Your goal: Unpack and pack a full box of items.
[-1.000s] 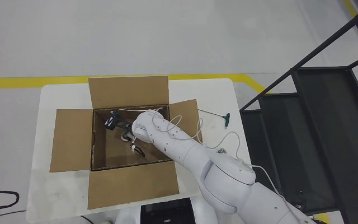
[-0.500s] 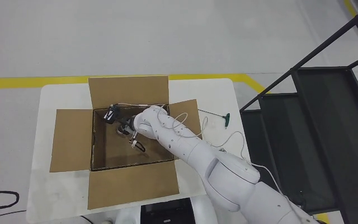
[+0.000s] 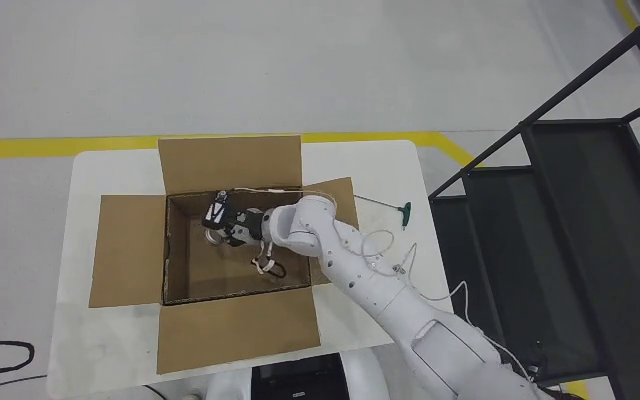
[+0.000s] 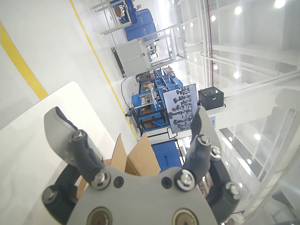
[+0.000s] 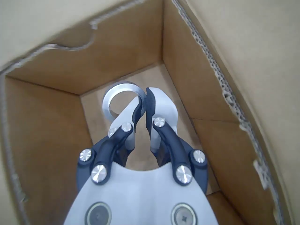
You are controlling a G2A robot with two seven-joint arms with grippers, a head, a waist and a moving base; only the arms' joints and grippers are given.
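The right pincer (image 5: 144,94) is down in the open cardboard box (image 3: 230,165), toward 11 o'clock, pinching a shiny metal ring (image 5: 121,86) by its rim. The left pincer (image 4: 128,112) is spread wide. A green-handled tool (image 3: 404,210) lies on the white worktop (image 3: 90,180), at 3 o'clock from the box.

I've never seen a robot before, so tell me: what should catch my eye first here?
A big open cardboard box sits on the white table, the right arm down inside it. There the right gripper is shut on a silver metal ring. The left gripper is open, holding nothing.
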